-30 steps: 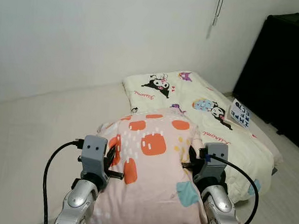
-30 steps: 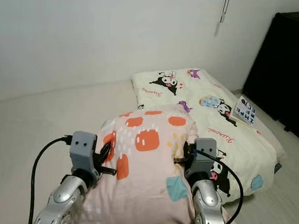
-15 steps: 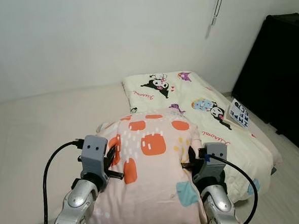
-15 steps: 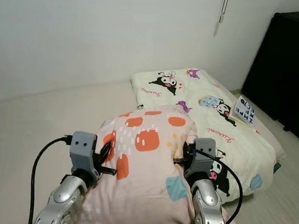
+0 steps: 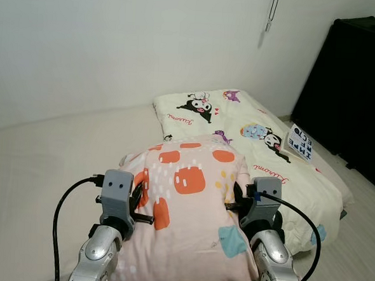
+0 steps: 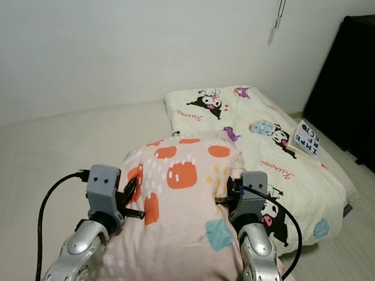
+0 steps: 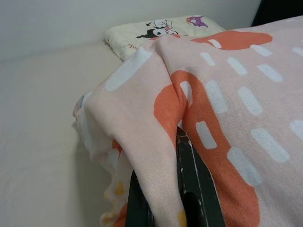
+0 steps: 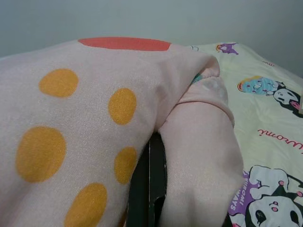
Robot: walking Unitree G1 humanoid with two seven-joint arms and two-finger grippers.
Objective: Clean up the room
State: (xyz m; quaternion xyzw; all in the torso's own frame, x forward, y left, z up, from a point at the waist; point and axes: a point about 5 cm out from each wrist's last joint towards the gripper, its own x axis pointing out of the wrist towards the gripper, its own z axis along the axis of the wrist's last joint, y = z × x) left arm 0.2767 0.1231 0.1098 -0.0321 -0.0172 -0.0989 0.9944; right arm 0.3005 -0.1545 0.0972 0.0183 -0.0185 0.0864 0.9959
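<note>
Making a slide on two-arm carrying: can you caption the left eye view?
Both grippers, left gripper and right gripper, pinch a pink pillow before a cartoon-print bed cover.

Pillow (image 5: 190, 204): pink, orange and teal patches, held up lengthwise.
Position: above bed, just beside cartoon-print bed cover.

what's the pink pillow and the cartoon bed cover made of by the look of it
Pink pillow with orange blocks: matte woven fabric, probably cotton; weave shows in the left wrist view, and it bunches softly. Cream cartoon-print bed cover: also soft matte cloth, likely cotton or polyester, lightly wrinkled.
</note>
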